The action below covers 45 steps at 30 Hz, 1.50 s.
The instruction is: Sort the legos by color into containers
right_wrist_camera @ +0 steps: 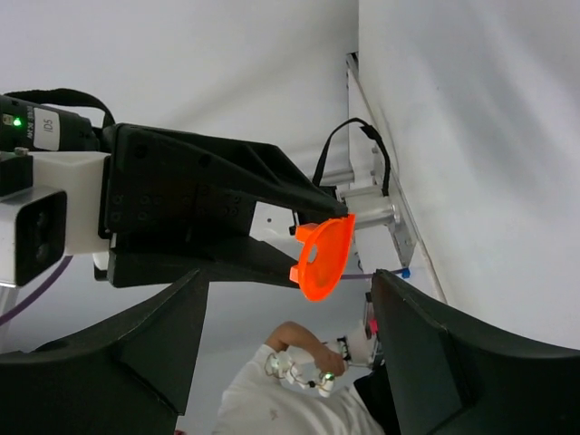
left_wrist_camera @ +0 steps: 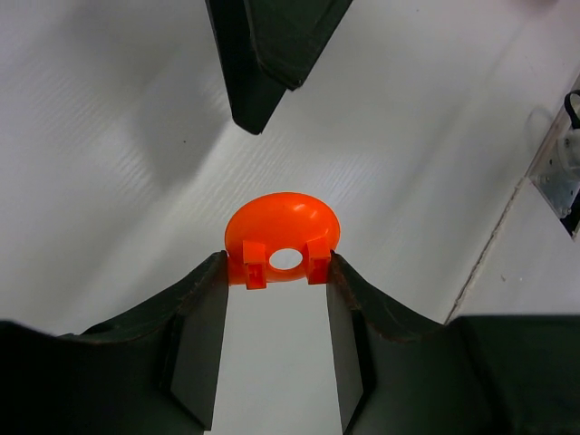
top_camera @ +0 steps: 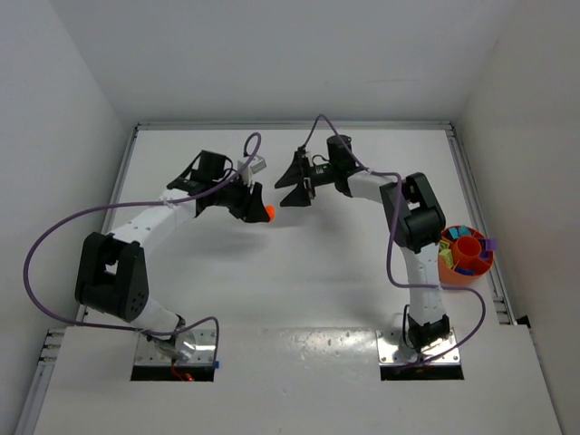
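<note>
Left claw (left_wrist_camera: 278,272) is clamped on a small orange dish piece (left_wrist_camera: 281,222), one finger on each side of its two tabs. Right claw (top_camera: 286,186) hangs just across from it with its fingers spread wide and nothing between them.

Both are up over the middle of the far half of the white table (top_camera: 299,272), which fills the space between the white walls. The two arms reach in from their bases at the near edge, and a purple cable (top_camera: 41,245) loops wide off the left one.

Over by the right edge, just beside the right arm's lower link, sits the round orange bowl (top_camera: 449,276) with its central cup (top_camera: 468,246). That is where the legos (top_camera: 467,267) are, lying in the ring compartments: blue, cyan and green bits. A purple one (top_camera: 490,245) sits at the outer rim.

The dish piece is round, so it has no real long axis. It juts forward off the left fingertips toward the right claw, with the holed end gripped and the hollow side turned up toward the left wrist camera. From the right wrist it shows nearly edge-on. Nothing sits between the two claws.
</note>
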Tool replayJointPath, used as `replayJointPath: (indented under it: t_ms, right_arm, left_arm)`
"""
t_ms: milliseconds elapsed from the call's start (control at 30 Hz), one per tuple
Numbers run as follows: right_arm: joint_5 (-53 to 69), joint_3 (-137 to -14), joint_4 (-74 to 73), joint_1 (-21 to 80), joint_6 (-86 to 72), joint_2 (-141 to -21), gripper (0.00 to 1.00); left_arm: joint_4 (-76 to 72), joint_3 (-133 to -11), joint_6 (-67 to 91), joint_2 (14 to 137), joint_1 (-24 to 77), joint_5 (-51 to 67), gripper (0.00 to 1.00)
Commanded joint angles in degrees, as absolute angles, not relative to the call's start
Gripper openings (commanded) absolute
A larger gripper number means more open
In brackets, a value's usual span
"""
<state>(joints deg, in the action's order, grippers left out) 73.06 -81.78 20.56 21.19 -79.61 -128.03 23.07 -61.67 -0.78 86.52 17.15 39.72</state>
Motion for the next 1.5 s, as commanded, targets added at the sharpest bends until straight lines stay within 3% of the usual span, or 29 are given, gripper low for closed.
replayJointPath:
  t_ms: [0, 567, 667, 800, 833, 967, 1000, 1067, 1100, 1200, 1233, 1467]
  right_arm:
    - [73.2, -84.0, 21.8, 22.6, -80.6, -126.7, 0.72]
    - [73.2, -84.8, 9.2, 26.5, -71.1, -126.2, 0.54]
    - [73.2, -84.2, 8.7, 27.1, -71.1, -126.2, 0.48]
    - [73.2, -84.2, 8.7, 27.6, -71.1, -126.2, 0.32]
    - [73.2, -84.7, 8.7, 27.6, -71.1, -126.2, 0.23]
    - [73.2, -85.2, 8.7, 27.6, -70.6, -126.2, 0.05]
    - [73.2, -85.3, 7.0, 27.6, -68.5, -125.6, 0.03]
    - [73.2, -85.3, 4.4, 27.6, -65.9, -125.0, 0.0]
    - [72.4, -85.9, -0.8, 27.6, -61.0, -124.3, 0.0]
    - [69.6, -88.1, -15.1, 26.4, -47.5, -122.8, 0.0]
    - [68.7, -89.3, -18.9, 25.8, -43.8, -121.6, 0.0]
    - [48.0, -98.2, -48.0, 19.3, -12.2, -114.5, 0.0]
  left_arm:
    - [21.4, -64.4, -0.4, 86.5, 17.8, 39.5, 0.27]
    - [21.4, -64.4, -1.0, 86.5, 18.3, 37.8, 0.26]
    - [21.4, -63.9, -1.0, 86.5, 18.3, 37.8, 0.26]
    - [21.4, -63.9, -1.0, 86.5, 18.3, 37.8, 0.26]
    - [21.4, -63.9, -1.0, 86.5, 18.3, 37.8, 0.26]
    - [21.4, -63.9, -1.0, 86.5, 18.3, 37.8, 0.36]
    - [22.2, -63.9, -2.1, 86.5, 18.3, 37.8, 0.47]
    - [23.4, -64.6, -2.6, 86.5, 18.3, 38.8, 0.58]
    - [23.4, -64.6, -3.2, 85.9, 18.3, 38.8, 0.68]
    - [24.5, -65.1, -3.9, 85.3, 18.3, 38.8, 0.87]
    - [26.0, -65.1, -4.9, 84.0, 18.3, 38.2, 0.99]
    - [30.9, -66.5, -8.3, 75.9, 11.8, 36.8, 1.0]
